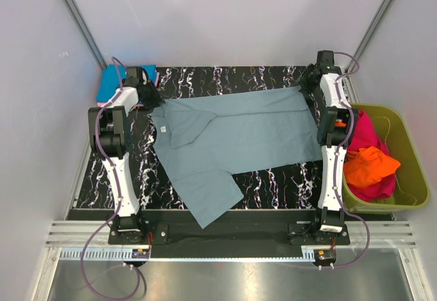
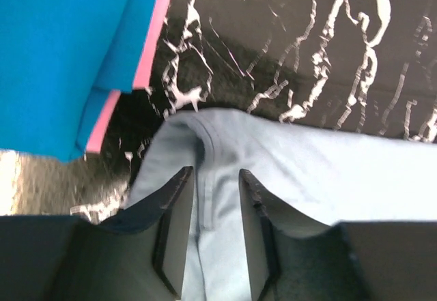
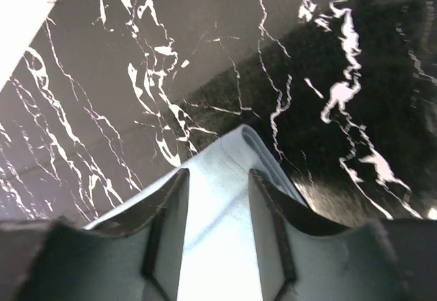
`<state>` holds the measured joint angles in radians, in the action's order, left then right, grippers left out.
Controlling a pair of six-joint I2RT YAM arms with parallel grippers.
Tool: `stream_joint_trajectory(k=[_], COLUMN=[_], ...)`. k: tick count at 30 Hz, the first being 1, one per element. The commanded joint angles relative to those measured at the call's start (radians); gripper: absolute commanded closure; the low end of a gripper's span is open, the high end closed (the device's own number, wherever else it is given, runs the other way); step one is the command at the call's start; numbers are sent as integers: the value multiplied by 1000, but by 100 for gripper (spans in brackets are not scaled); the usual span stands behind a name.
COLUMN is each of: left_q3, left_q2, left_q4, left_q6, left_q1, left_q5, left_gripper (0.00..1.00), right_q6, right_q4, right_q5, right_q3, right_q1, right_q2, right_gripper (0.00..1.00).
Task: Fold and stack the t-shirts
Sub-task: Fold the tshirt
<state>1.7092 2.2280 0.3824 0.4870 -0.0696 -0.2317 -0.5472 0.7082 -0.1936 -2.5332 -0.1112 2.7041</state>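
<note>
A dusty grey-blue t-shirt (image 1: 239, 134) lies spread across the black marbled table, its far long edge folded over and one sleeve hanging toward the near edge. My left gripper (image 1: 151, 101) hovers low over the shirt's far left corner. In the left wrist view its jaws (image 2: 215, 171) stand apart over a seam of the cloth (image 2: 307, 171). My right gripper (image 1: 307, 82) is over the far right corner. Its jaws (image 3: 217, 173) are apart too, with the doubled corner of the shirt (image 3: 232, 147) lying flat under them. Neither gripper pinches the cloth.
A folded bright blue t-shirt (image 1: 109, 82) on a pink one (image 1: 156, 77) sits at the back left, close to the left gripper. An olive-green tub (image 1: 410, 178) off the table's right edge holds a magenta t-shirt (image 1: 365, 134) and an orange one (image 1: 369, 164). Walls enclose three sides.
</note>
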Motion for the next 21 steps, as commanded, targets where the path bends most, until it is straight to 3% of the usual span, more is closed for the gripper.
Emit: stream_joint_trajectory(k=[1,9,14,18,21], left_q3=[11,-305,-543,-684,-704], left_q2=[-141,-535,-698,-814,-814], left_q4=[23,55,99,96,95], left_q6=[-5,-64,-90,-31,-21], left_q1=[-2,92,232,333,399], left_q5=[-41,2,74,110,144], left_gripper=[61,53,52,53,52], right_q6=[44,50,98,158,132], right_q4=[100,283,292,266,127], right_q5=[59,86,5,-1,-97], right_q3=[-64,-10,235,431,725], right_q1=[-4,8,68,233,336], right_q2=[-36,-248,-423,-597,-720], right_gripper=[50,32,27,25,25])
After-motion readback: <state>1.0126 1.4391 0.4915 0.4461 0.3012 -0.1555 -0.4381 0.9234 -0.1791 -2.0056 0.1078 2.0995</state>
